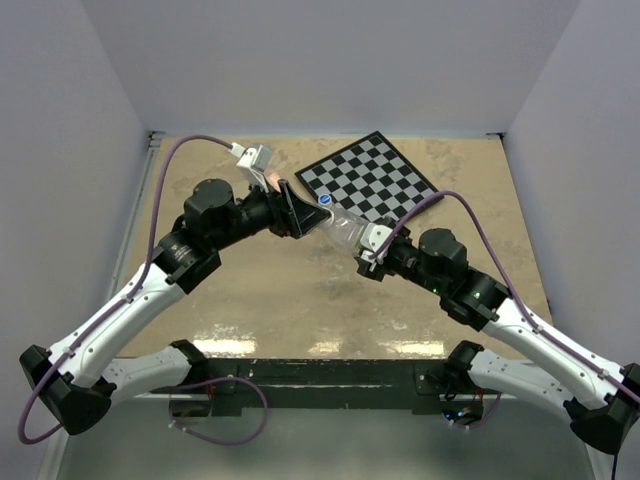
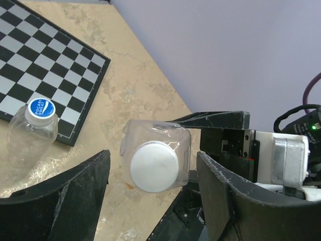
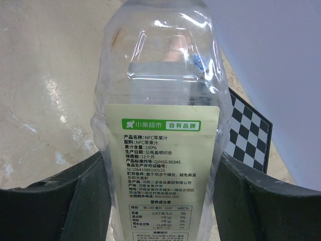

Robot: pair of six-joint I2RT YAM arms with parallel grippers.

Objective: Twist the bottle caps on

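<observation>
The left hand [image 1: 305, 214] hangs released. In its wrist view its two black fingers [image 2: 65, 196] stand wide on either side of the white cap [image 2: 154, 166], with a gap on each side and no contact. That cap sits on the neck of the large bottle [image 3: 160, 100], which is held off the tabletop [image 2: 140, 95], mouth toward the left hand.

Beyond it stands the small bottle [image 2: 30, 138], with the blue cap [image 2: 41, 108] on its neck. It rests on the tabletop beside the checkerboard [image 2: 45, 55], apart from both hands.

The right hand [image 3: 160, 165] is clenched on the large bottle's labelled body, one finger pressing each side.

The step in hand looks like tightening the white cap. One hand steadies the bottle while the other is lined up on the cap. From this end-on angle I cannot tell how far the cap is threaded, or whether it merely sits loose.

The next move calls for the left hand to close squarely on the cap's rim and turn it about the bottle's axis while the right hand keeps the thin, easily crushed body from rotating.
</observation>
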